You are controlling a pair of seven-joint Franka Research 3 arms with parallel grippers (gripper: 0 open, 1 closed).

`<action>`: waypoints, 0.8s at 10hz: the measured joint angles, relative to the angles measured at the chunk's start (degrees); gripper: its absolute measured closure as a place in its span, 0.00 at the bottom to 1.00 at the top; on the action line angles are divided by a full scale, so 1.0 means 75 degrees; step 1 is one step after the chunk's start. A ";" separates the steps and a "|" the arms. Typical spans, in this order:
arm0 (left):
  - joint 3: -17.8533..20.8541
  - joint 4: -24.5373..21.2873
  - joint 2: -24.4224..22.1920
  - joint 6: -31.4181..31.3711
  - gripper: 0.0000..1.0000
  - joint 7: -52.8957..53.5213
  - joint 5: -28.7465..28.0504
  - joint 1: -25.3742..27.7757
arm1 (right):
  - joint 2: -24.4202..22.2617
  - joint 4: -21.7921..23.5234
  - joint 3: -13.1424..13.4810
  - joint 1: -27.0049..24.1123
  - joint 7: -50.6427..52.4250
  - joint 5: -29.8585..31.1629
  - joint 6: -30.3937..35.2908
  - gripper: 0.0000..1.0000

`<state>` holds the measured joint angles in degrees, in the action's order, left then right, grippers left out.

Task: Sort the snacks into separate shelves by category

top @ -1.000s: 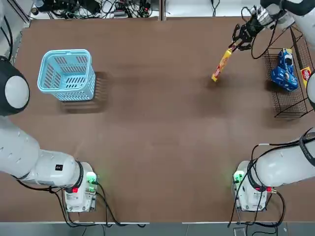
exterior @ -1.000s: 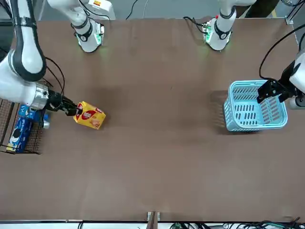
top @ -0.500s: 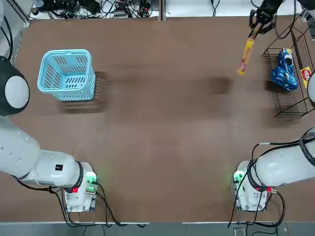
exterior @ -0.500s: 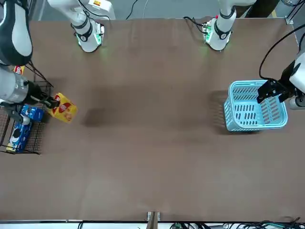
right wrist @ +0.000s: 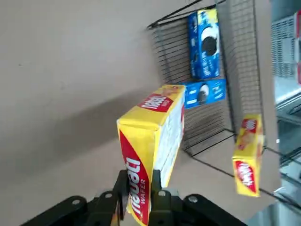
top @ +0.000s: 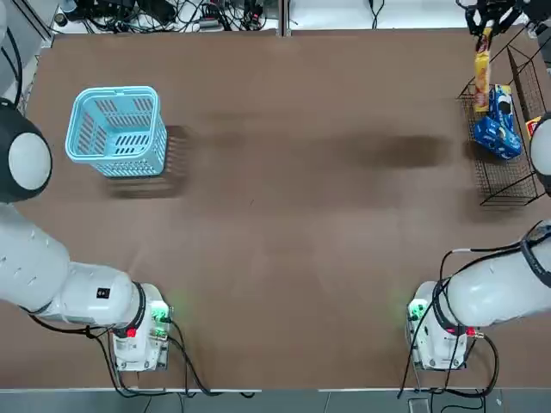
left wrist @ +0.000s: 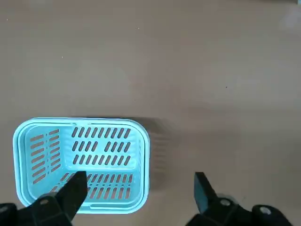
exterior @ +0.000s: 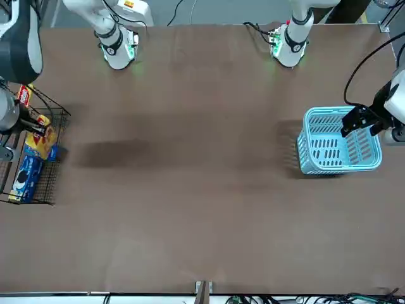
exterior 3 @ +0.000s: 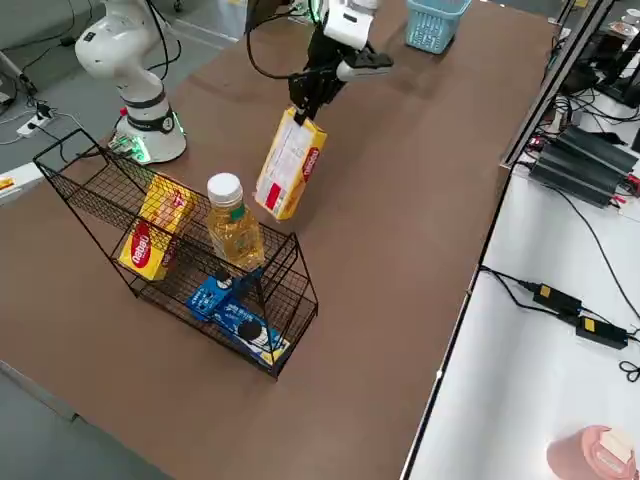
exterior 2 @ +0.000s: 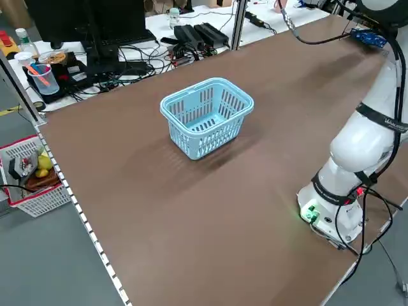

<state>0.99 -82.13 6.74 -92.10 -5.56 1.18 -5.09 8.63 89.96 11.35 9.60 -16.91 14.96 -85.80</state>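
Two containers sitting on the brown table (top: 284, 215), well apart. Black wire rack (exterior 3: 120, 200) at the robot's right far corner, holding blue cookie packets (exterior 3: 238, 318) on the low mesh floor, one yellow wafer box (exterior 3: 155, 228) on the upper tier, and a capped bottle of amber drink (exterior 3: 234, 226) standing upright. Light blue slotted basket (top: 118, 129) at the robot's far left, carrying nothing visible. Right claw (exterior 3: 305, 98) pinching shut on a second yellow wafer box (exterior 3: 289, 163), dangling it in the air just beside the rack's open side. Left claw (left wrist: 138, 200) hanging above the basket, fingers spread wide, gripping nothing.
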 joint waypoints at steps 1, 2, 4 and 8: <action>0.0000 0.0000 0.0000 0.0000 0.00 0.0000 0.0000 0.0000 | 0.0024 -0.0025 -0.0002 0.0015 0.0140 0.0299 0.0000 0.77; 0.0000 0.0000 0.0000 0.0000 0.00 0.0000 0.0000 0.0000 | 0.0028 -0.0041 -0.0003 0.0075 0.0281 0.0594 0.0005 0.77; 0.0000 0.0000 0.0000 0.0000 0.00 0.0000 0.0000 0.0000 | 0.0028 -0.0069 -0.0014 0.0262 0.0694 0.1218 0.0118 0.77; 0.0000 0.0000 0.0000 0.0000 0.00 0.0000 0.0000 0.0000 | 0.0028 -0.0105 0.0003 0.0278 0.1765 0.1857 0.0140 0.77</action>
<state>0.99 -82.13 6.74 -92.10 -5.56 1.18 -5.09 8.84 89.17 11.37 11.68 -3.67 28.89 -84.76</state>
